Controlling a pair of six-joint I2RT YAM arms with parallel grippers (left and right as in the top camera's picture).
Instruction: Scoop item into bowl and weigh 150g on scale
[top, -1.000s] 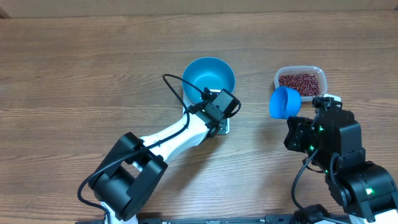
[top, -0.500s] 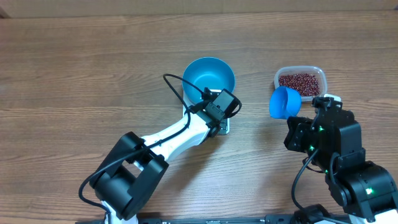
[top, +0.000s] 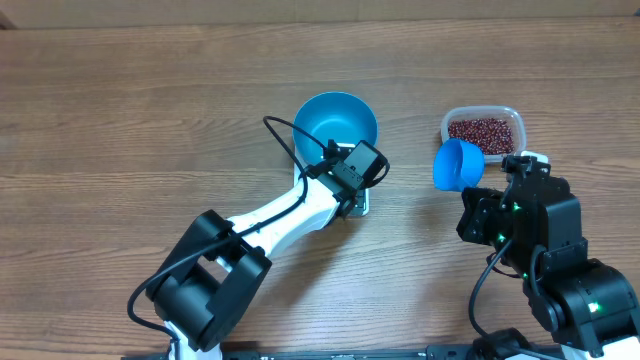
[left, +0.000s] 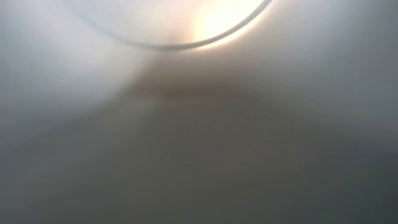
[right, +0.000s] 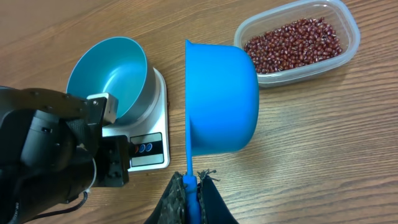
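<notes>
Firmly closed, the right gripper (right: 189, 186) pinches the thin handle of the blue scoop (right: 221, 102); the scoop is held above the wooden table (top: 120, 100), turned on its side so that the wrist view sees its rim edge-on, with the cup's mouth facing the scale; it hangs between the scale and the clear tub (right: 351, 37), near the tub's closer wall. Inside that tub lie the beans (right: 292, 46), a loose red-brown layer covering its floor; the tub stands at the far right of the table, well apart from the bowl.

Over on the other side, the left gripper (right: 117, 163) is shut, with nothing seen between its jaws; it points down at the front edge of the scale (right: 159, 118), just beside the display and the two buttons, though whether it touches them I cannot tell; its own wrist view is a grey blur and shows nothing usable. The bowl (right: 109, 74) sits upright on the scale's platform, just beyond the left wrist in the overhead view.
</notes>
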